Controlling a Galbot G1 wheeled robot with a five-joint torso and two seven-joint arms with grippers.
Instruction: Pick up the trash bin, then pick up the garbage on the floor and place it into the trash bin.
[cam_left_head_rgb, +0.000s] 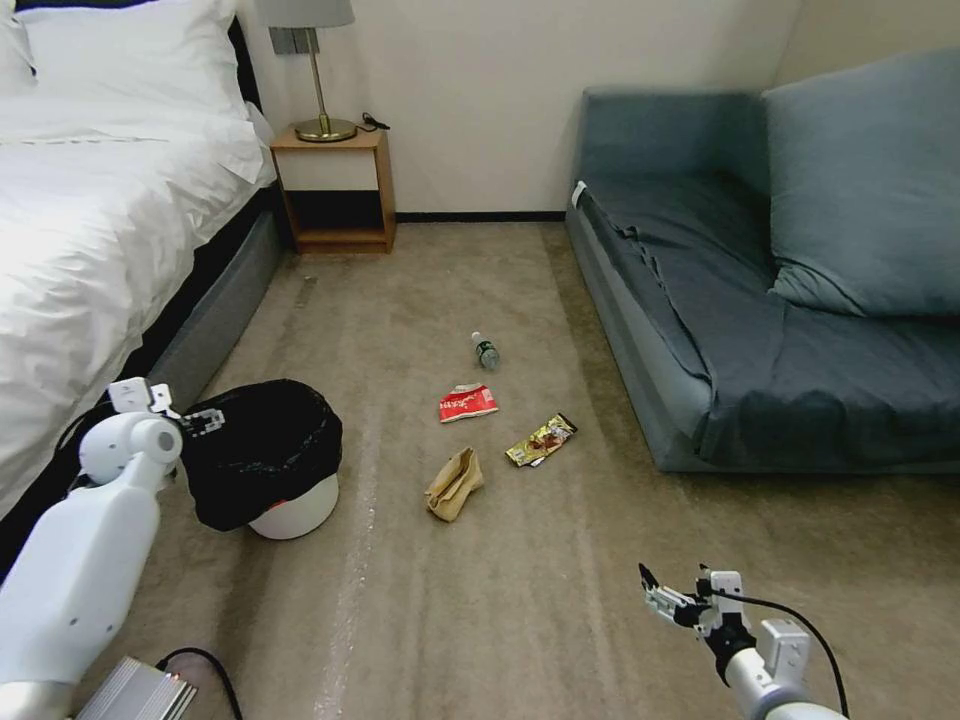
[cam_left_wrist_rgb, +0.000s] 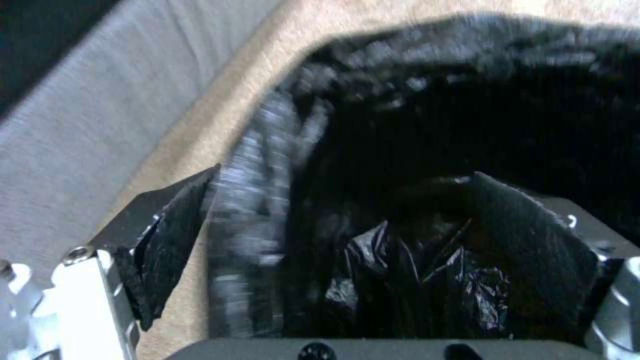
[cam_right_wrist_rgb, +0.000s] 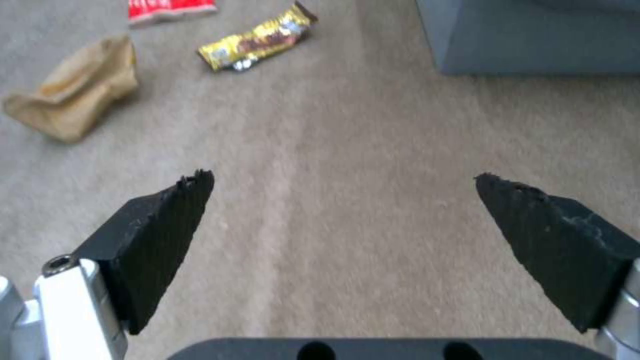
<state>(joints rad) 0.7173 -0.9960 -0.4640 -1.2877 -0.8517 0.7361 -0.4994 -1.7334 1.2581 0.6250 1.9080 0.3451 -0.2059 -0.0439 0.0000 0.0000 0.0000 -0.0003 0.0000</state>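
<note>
Left gripper (cam_left_head_rgb: 205, 422) at the trash bin (cam_left_head_rgb: 290, 500), right gripper (cam_right_wrist_rgb: 343, 182) waiting over the carpet.

You see the left fingers (cam_left_wrist_rgb: 527, 240) spread wide across the bin's black bag rim, one inside and one outside, not yet closed on it. The bin stands on the floor beside the bed (cam_left_head_rgb: 90, 220). Your right fingers (cam_right_wrist_rgb: 160, 220) are wide open and hold nothing, low above the carpet. Ahead of them lie the paper bag (cam_left_head_rgb: 454, 483), the gold-brown wrapper (cam_left_head_rgb: 541, 440), the red-and-white wrapper (cam_left_head_rgb: 467, 402) and the small bottle (cam_left_head_rgb: 486, 351), near the sofa (cam_left_head_rgb: 760, 300).
</note>
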